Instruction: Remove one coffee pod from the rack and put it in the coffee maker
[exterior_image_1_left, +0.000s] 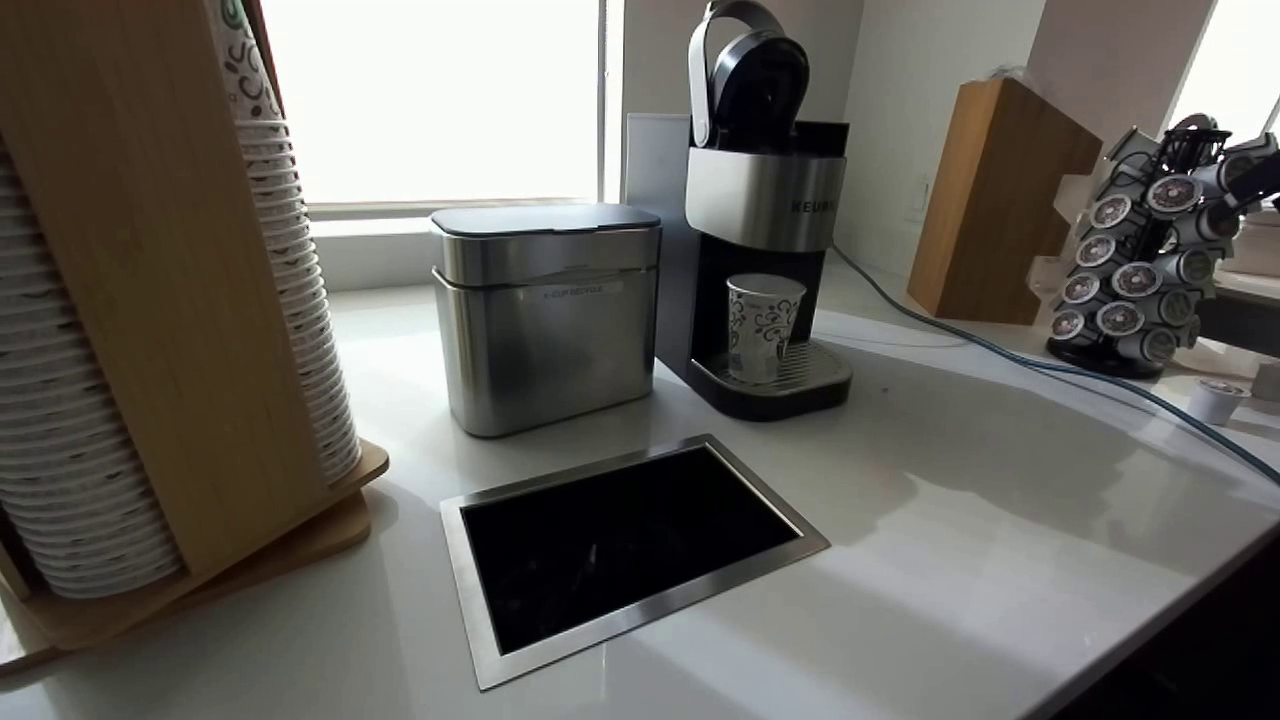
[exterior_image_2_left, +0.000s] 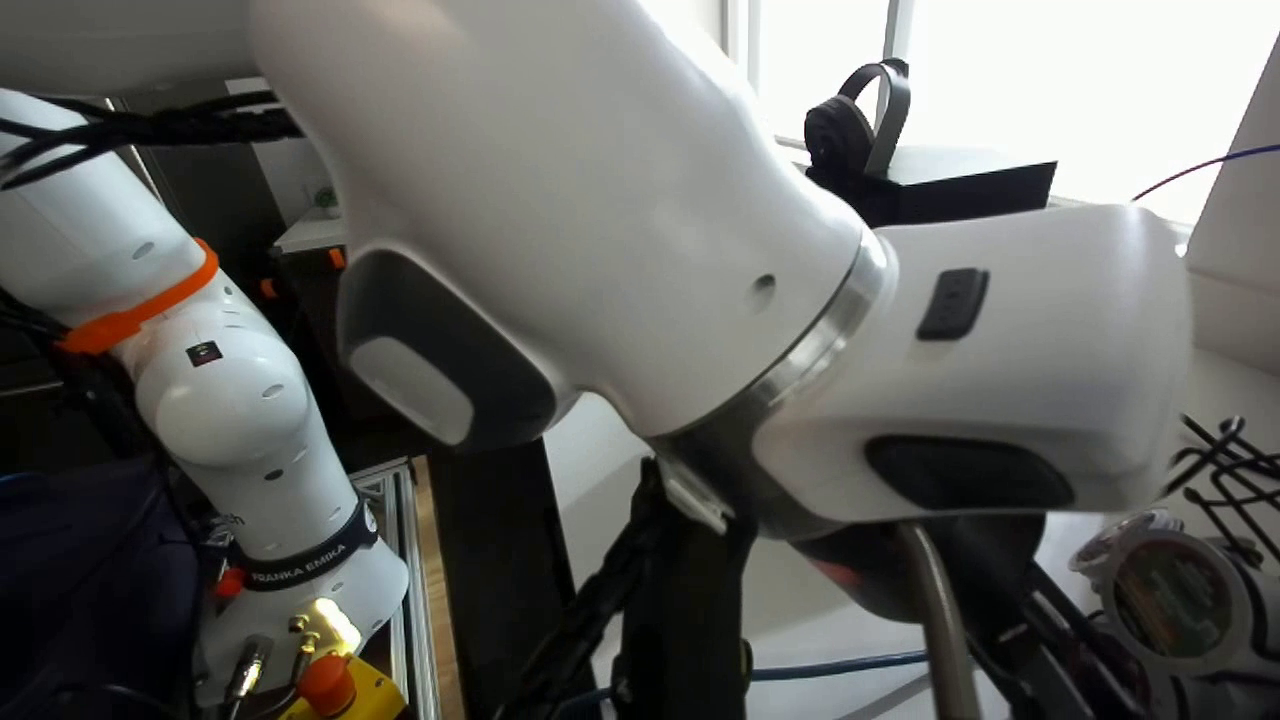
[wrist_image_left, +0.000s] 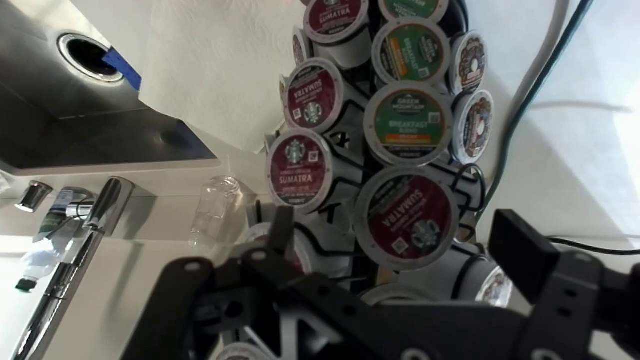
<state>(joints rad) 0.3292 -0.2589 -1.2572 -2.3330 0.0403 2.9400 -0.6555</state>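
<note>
At the left of an exterior view stand stacked paper cups (exterior_image_1_left: 300, 300). A lidded metal tin (exterior_image_1_left: 555, 350) sits just left of centre, then the coffee maker (exterior_image_1_left: 765, 195), its top swung up and a paper cup (exterior_image_1_left: 762, 335) on its drip tray. At the right edge stands the rack (exterior_image_1_left: 1155, 238), studded with pods (exterior_image_1_left: 1137, 280).

In the wrist view, a red side pod (wrist_image_left: 298, 167) shows left of centre; lower and right of centre, the red front pod (wrist_image_left: 407, 218) appears between the fingertips of the gripper (wrist_image_left: 400, 237), which is spread wide and grasps nothing.

Taking the front pod looks like the next step, and crowding the main hazard: a finger coming in may knock the side pod or the pale lower pod (wrist_image_left: 440, 277). A crooked pull could drag or tip the rack; a shallow pinch could drop the front pod short of the coffee maker.
</note>
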